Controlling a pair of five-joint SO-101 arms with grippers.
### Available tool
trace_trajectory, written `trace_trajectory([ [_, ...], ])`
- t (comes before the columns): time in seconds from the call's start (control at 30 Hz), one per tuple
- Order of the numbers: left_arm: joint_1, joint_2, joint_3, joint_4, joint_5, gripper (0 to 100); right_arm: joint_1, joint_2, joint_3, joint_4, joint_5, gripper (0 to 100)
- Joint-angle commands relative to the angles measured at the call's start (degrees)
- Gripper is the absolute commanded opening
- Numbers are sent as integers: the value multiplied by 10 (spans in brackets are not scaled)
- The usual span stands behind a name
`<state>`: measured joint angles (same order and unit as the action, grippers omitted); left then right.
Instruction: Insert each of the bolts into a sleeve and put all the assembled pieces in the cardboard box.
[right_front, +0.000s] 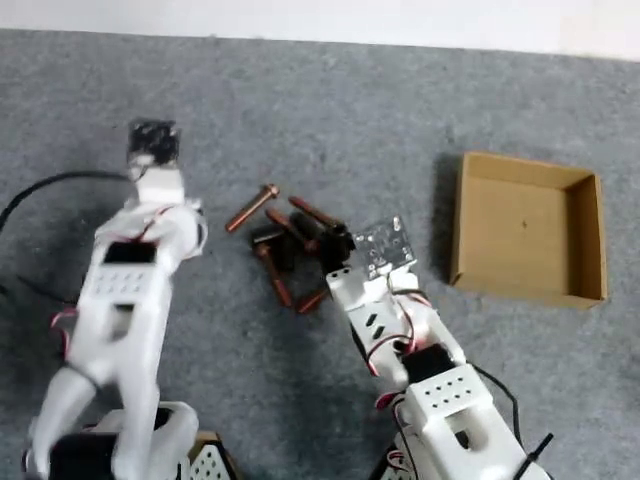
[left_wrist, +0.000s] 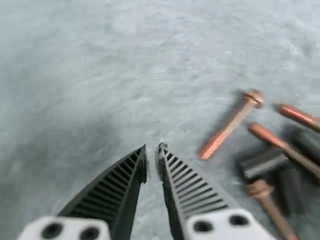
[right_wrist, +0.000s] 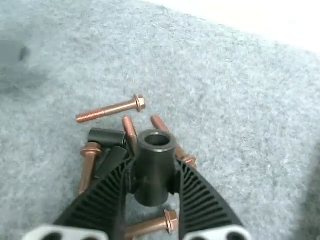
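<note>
Sleeve (right_wrist: 155, 165) first: my right fingers (right_wrist: 107, 200) are pinching it by its round sides, bore up, just over the heap (right_front: 285, 262) of bolts and other sleeves on the bench (right_front: 350, 110). My left fingers (left_wrist: 120, 190) are all but pressed together around nothing, low over the bench, with one loose bolt (left_wrist: 229, 126) lying flat near them at the heap's edge. The box (right_front: 525, 225) sits well apart on my right side with nothing in it, so I judge the task barely begun. What worries me is the grip: a smooth cylinder held on two curved spots may twist or slide down if a bolt tip pushes on its rim instead of entering the bore. The flat bolt is another risk; closing on it off-centre could roll it away or tip it, so it meets the sleeve crooked. Lowering my right side would also knock the heap.
</note>
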<state>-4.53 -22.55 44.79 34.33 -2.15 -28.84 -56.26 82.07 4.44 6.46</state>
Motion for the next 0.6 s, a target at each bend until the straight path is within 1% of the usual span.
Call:
trace_trajectory([
  [0.0,72,150,-168,53,-60,56,7,-18,-5,-17,7,3],
  [0.07,90,241,-252,80,-85,62,7,-16,-5,-16,7,3],
  [0.1,95,284,-290,95,-92,81,7,-16,-5,-16,7,3],
  [0.2,102,393,-395,139,-99,198,7,-16,-5,-15,8,3],
  [0.23,102,418,-427,155,-110,223,8,-18,-5,-15,8,3],
  [0.37,105,503,-521,190,-149,191,23,-19,-6,-16,8,3],
  [0.5,105,579,-599,209,-157,189,29,-19,-6,-16,8,3],
  [0.57,104,613,-642,231,-173,189,29,-19,-6,-16,8,3],
])
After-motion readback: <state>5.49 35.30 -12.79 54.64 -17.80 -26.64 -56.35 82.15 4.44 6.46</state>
